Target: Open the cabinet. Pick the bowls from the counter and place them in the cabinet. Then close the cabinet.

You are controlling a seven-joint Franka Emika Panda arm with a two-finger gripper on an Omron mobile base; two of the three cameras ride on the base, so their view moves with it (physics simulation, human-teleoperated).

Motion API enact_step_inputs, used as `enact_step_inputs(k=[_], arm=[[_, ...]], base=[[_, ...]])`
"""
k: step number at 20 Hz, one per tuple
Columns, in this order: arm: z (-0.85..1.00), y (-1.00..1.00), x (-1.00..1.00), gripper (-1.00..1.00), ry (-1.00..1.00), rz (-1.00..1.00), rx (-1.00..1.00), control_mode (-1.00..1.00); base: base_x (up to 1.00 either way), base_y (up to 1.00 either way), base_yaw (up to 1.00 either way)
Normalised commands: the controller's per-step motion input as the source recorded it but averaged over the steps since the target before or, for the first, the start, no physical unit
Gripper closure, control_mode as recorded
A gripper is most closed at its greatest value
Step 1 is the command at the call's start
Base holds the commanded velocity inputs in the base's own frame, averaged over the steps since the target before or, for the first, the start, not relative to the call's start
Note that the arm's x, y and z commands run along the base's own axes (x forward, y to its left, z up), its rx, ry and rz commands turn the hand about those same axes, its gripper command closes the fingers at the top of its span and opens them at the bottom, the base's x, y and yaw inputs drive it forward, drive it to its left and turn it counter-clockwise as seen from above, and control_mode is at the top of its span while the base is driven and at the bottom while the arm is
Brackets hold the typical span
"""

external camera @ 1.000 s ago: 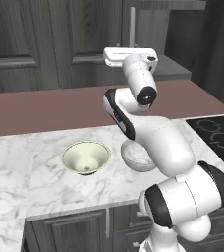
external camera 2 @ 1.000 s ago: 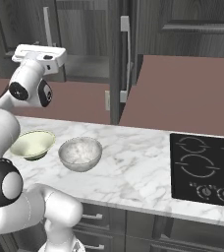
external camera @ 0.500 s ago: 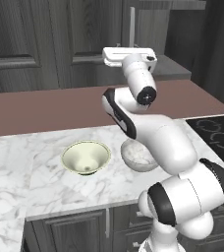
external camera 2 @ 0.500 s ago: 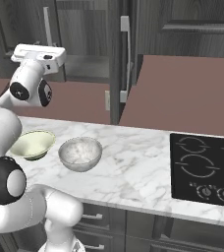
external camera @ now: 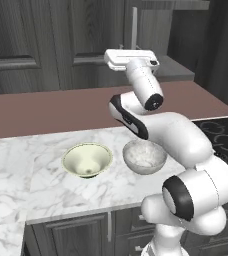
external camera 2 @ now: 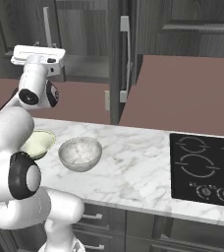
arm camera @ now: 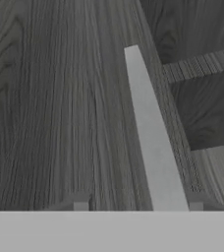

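A: Nearest, lower half of the left base frame?
B: White marble counter [external camera: 46, 200], front edge straight. Two bowls on it, just beside each other, apart. Cream bowl [external camera: 87, 160] left of centre, upright, flared rim. Marbled grey-white bowl [external camera: 144, 156] right of it, upright, partly behind the white arm. In the right base frame, cream one at the left edge, marbled one centre-left.

A: Right side of the right base frame?
B: Black cooktop [external camera 2: 205, 170] set into the counter, lower right.

A: Pincer?
B: Gripper [arm camera: 137, 205] raised high, pressed up toward the cabinet [arm camera: 60, 98]. In the hand frame, two finger tips [arm camera: 80, 203] spread apart at the bottom, the silver handle [arm camera: 151, 133] running between them, nearer the right tip. Released, not clamped; contact with the handle cannot be told.

A: Farthest?
B: Dark grey wood-grain cabinet across the top of both base frames. Right door ajar in the right base frame, edge-on at upper centre with its bar handle.
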Motion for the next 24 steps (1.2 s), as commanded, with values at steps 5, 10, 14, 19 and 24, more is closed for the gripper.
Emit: enact_step_inputs(k=[5,10,14,19,24], arm=[[0.71,0.67,-0.53,1.0,0.28,0.11,0.0,-1.0],[0.6,0.54,-1.0,1.0,0.12,0.02,0.0,-1.0],[0.41,0.81,-1.0,1.0,0.05,0.0,0.0,-1.0],[0.28,1.0,-1.0,1.0,0.05,0.0,-0.04,-1.0],[0.23,1.0,-1.0,1.0,0.04,-0.05,-0.06,-1.0]], base=[[0.0,0.0,0.0],[0.0,0.0,0.0],[0.0,0.0,0.0],[0.0,0.0,0.0],[0.0,0.0,0.0]])
